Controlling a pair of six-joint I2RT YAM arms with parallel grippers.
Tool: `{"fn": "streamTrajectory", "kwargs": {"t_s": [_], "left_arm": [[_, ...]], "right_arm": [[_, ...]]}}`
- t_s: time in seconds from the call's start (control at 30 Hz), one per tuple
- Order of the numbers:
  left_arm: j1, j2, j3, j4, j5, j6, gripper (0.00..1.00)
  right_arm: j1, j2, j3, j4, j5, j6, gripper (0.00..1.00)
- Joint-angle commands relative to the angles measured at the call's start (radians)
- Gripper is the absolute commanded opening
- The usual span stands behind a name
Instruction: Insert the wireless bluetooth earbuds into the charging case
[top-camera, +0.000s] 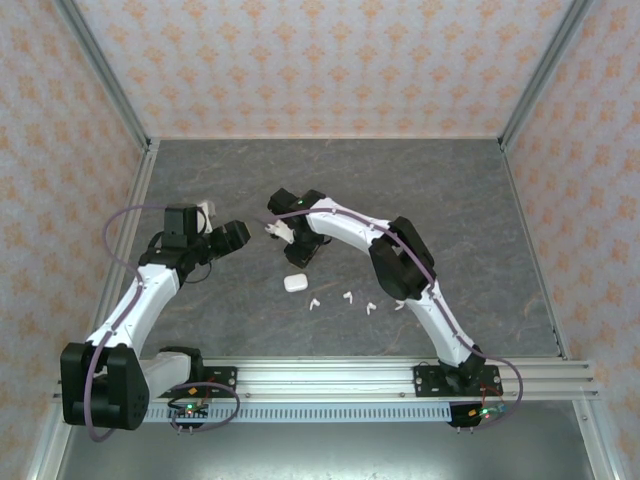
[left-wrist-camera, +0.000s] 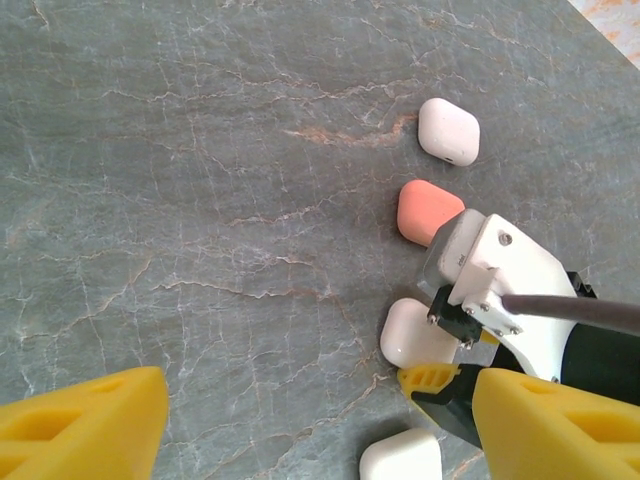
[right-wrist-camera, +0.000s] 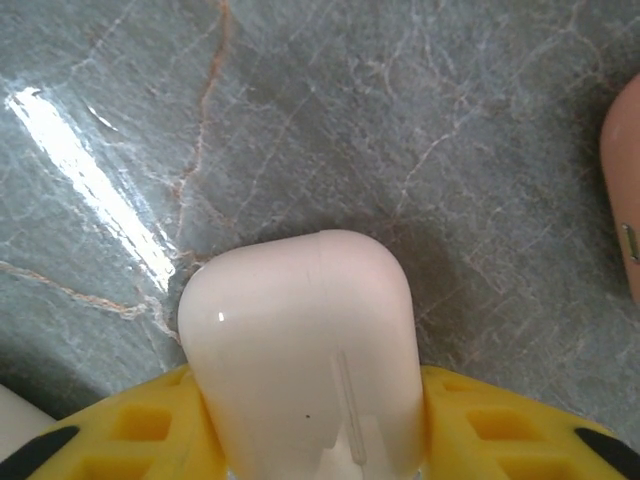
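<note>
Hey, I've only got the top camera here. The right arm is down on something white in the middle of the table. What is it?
Observer: In the right wrist view it's a rounded white case, with the right fingers against both of its sides.
Operator: Is the lid open?
Observer: It looks closed. No cavity or earbud shows on it.
Operator: Anything crowding it?
Observer: The left wrist view shows a pink case lying on the table close beside it.
</note>
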Motion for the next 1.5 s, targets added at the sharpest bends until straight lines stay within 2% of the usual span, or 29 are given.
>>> {"fn": "streamTrajectory", "kwargs": {"t_s": [0.0, 0.17, 0.47, 0.57, 0.7, 0.8, 1.0, 1.13, 1.47], "left_arm": [[0.012, -0.031, 0.011, -0.036, -0.017, 0.036, 0.79], [0.012, -0.070, 0.031, -0.043, 0.002, 0.073, 0.77], [0.011, -0.165, 0.111, -0.015, 0.319, 0.168, 0.73], [0.008, -0.161, 0.154, 0.006, 0.463, 0.155, 0.72], [-0.016, -0.141, 0.214, 0.013, 0.547, 0.115, 0.72], [-0.072, -0.114, 0.252, 0.027, 0.587, 0.093, 0.72], [-0.220, -0.039, 0.315, 0.032, 0.536, 0.097, 0.73], [-0.252, 0.012, 0.310, 0.100, 0.520, 0.050, 0.70], [-0.305, 0.083, 0.321, 0.147, 0.527, 0.022, 0.62]], "right_arm": [[-0.002, -0.043, -0.034, 0.056, 0.081, -0.005, 0.39], [-0.016, -0.192, -0.128, 0.170, 0.072, -0.004, 0.34], [-0.015, -0.616, -0.459, 0.427, 0.010, -0.050, 0.34], [-0.009, -0.765, -0.572, 0.514, -0.012, -0.071, 0.34], [-0.001, -0.902, -0.657, 0.563, -0.032, -0.104, 0.34], [0.003, -0.943, -0.665, 0.546, -0.025, -0.123, 0.34], [0.008, -0.945, -0.651, 0.513, -0.023, -0.121, 0.34], [0.018, -0.949, -0.654, 0.516, -0.034, -0.113, 0.34], [0.021, -0.932, -0.640, 0.500, -0.073, -0.095, 0.34]]}}
